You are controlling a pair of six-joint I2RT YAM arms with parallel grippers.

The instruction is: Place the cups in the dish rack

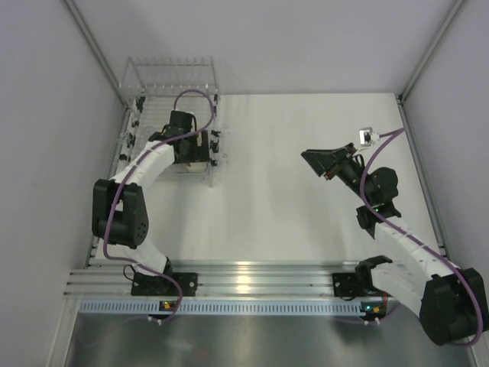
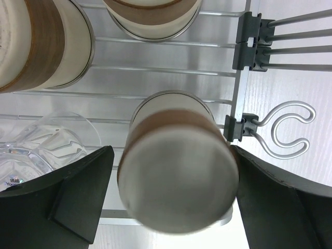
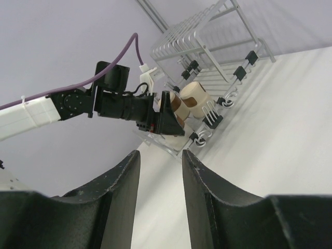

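The metal dish rack point(image 1: 172, 84) stands at the far left. My left gripper point(image 1: 192, 154) reaches over its near end. In the left wrist view a cream cup with a brown band point(image 2: 176, 171) sits bottom up between the fingers of my left gripper point(image 2: 172, 150); a thin gap shows at the left finger point(image 2: 83, 192), so the jaws stand open around it. Two more cream cups point(image 2: 41, 41) point(image 2: 153, 15) and a clear cup point(image 2: 46, 140) lie on the rack's tines point(image 2: 155, 70). My right gripper point(image 1: 317, 160) is open and empty above the table, pointing at the rack point(image 3: 207, 36).
Black binder clips point(image 2: 249, 33) and a bent wire hook point(image 2: 288, 127) line the rack's edge. A small white connector point(image 1: 367, 137) hangs on the right arm's cable. Grey walls close in on both sides. An aluminium rail point(image 1: 252, 275) crosses the near edge.
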